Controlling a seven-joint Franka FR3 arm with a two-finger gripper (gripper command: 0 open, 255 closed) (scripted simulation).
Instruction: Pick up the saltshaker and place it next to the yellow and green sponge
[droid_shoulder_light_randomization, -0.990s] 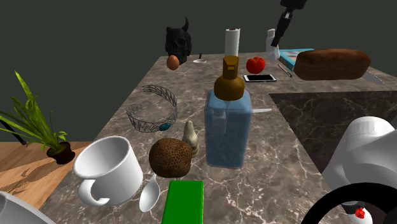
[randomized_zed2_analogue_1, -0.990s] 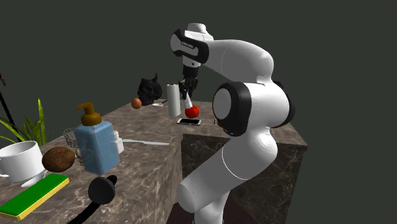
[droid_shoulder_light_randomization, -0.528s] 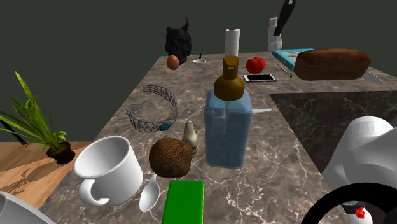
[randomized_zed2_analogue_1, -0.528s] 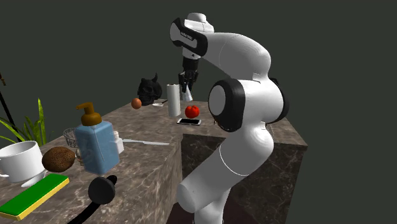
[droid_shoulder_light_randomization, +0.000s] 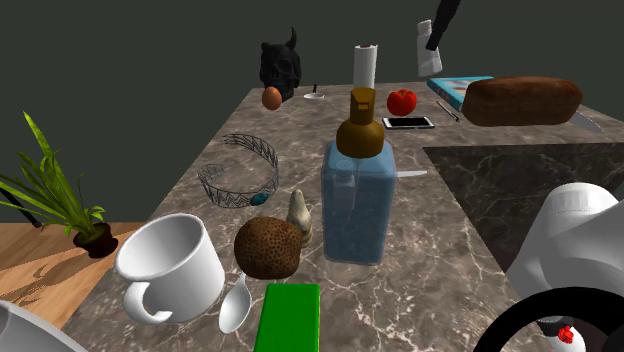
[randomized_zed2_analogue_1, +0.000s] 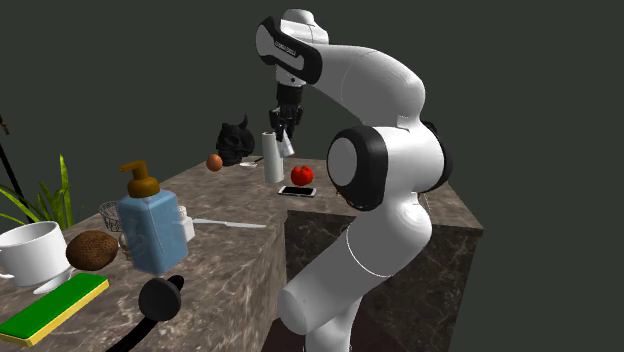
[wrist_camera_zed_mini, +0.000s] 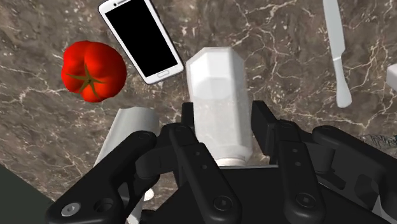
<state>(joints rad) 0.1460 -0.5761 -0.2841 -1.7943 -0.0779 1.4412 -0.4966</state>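
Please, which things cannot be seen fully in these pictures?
Shoulder view: the sponge is cut off by the bottom edge.
Wrist view: one end of the saltshaker is hidden by the gripper clasping it.
Shoulder view: the book is partly hidden by the bread loaf.

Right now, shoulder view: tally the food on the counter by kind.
egg: 1
tomato: 1
bread loaf: 1
coconut: 1
total: 4

Dim, even light; soft shadows.
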